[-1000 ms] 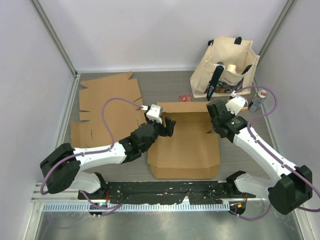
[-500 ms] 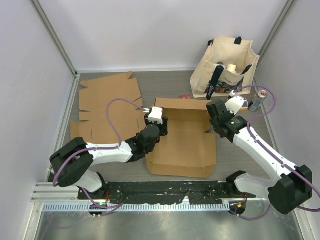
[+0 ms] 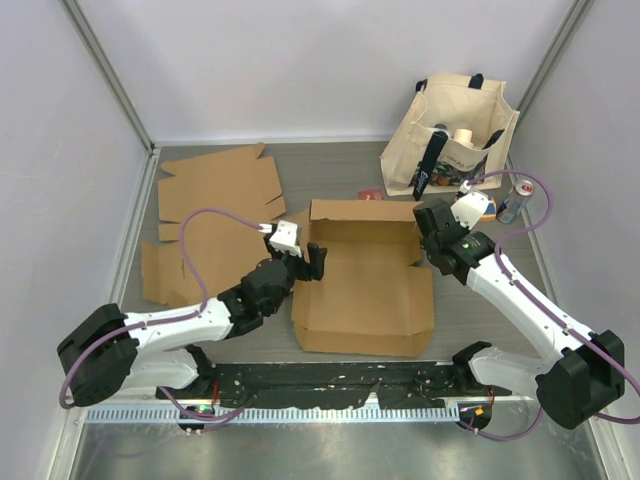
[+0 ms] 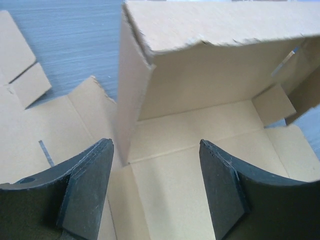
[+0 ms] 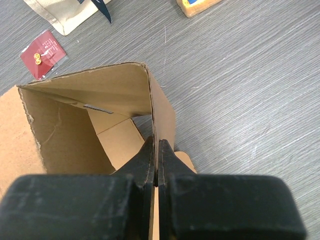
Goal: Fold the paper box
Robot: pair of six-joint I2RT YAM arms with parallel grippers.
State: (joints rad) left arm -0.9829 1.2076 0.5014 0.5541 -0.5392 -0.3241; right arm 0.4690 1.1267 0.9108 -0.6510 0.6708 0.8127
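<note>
Tote bag [image 3: 402, 150] contents (small, crowded) are unidentifiable.

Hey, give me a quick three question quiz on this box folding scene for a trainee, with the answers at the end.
1. True or false: the right gripper is shut on a raised wall of the box.
2. The left gripper is: A) open, holding nothing; B) shut on the box; C) out of sight.
3. What lies flat to the left of the box?
Key: 1 true; 2 A; 3 cardboard sheets.
</note>
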